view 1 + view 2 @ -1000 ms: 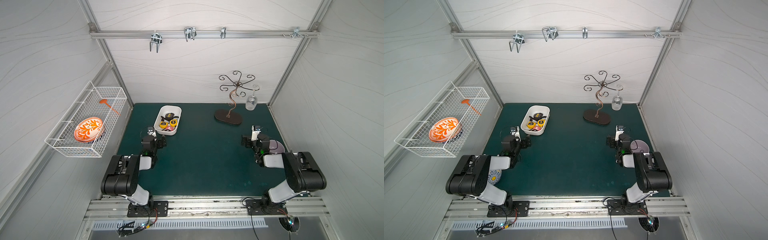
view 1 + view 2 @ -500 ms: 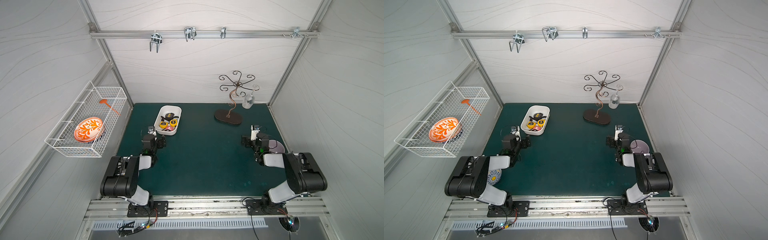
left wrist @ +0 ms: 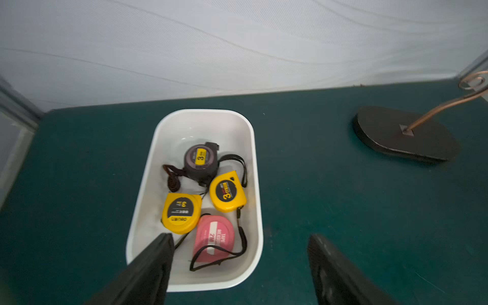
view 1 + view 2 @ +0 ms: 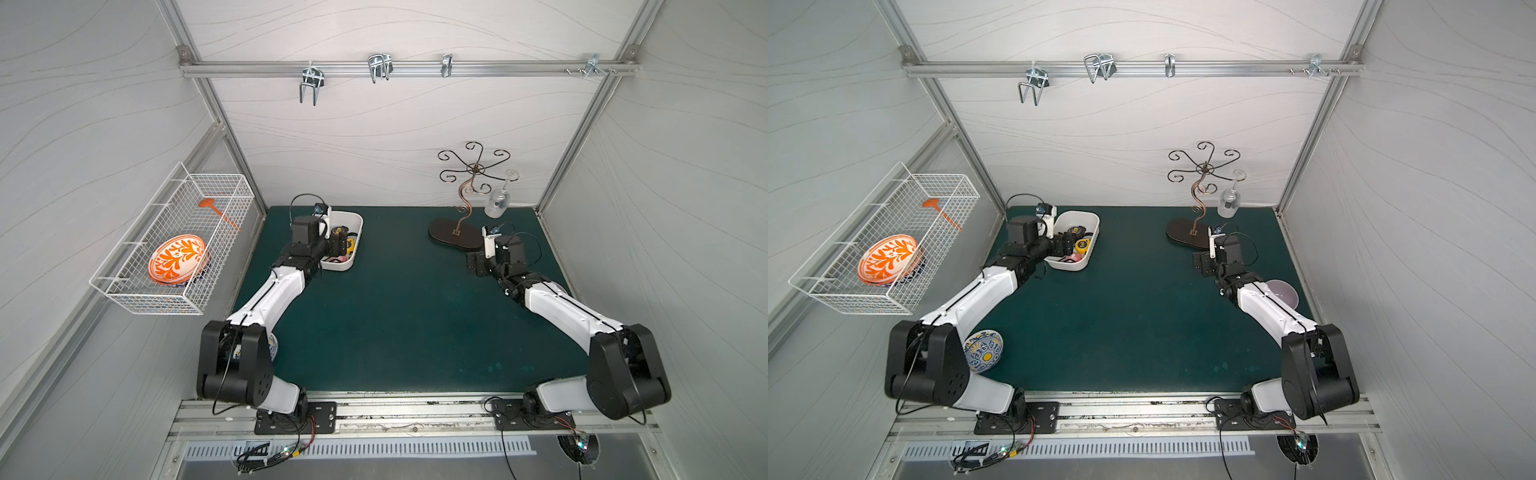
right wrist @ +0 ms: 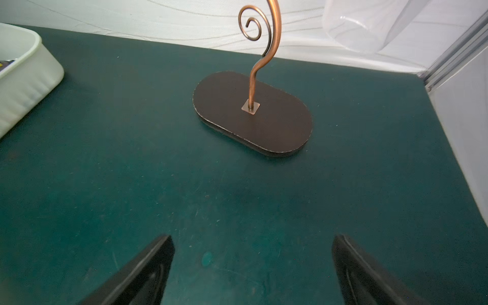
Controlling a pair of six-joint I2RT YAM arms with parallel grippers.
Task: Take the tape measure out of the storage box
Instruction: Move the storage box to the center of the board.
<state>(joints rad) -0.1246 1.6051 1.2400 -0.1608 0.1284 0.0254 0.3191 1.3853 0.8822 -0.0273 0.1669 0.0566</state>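
The storage box (image 3: 203,126) sits at the left rear of the green mat (image 4: 395,311), and its long axis runs away from the left gripper (image 3: 240,239). That gripper hangs above the box's near end with jaws apart and nothing between them, one finger over the rim and the other over the mat outside a long wall. Inside, the pink tape measure (image 3: 214,237) lies nearest, just ahead and below. One yellow tape measure (image 3: 181,212) and another yellow tape measure (image 3: 227,191) lie just beyond it, and the dark tape measure (image 3: 201,161) lies farthest. The pink one looks the likeliest pick, needing a descent and a small sideways shift. The right gripper (image 5: 253,237), equally wide and empty, faces the wire stand (image 5: 253,113), well apart from the box.
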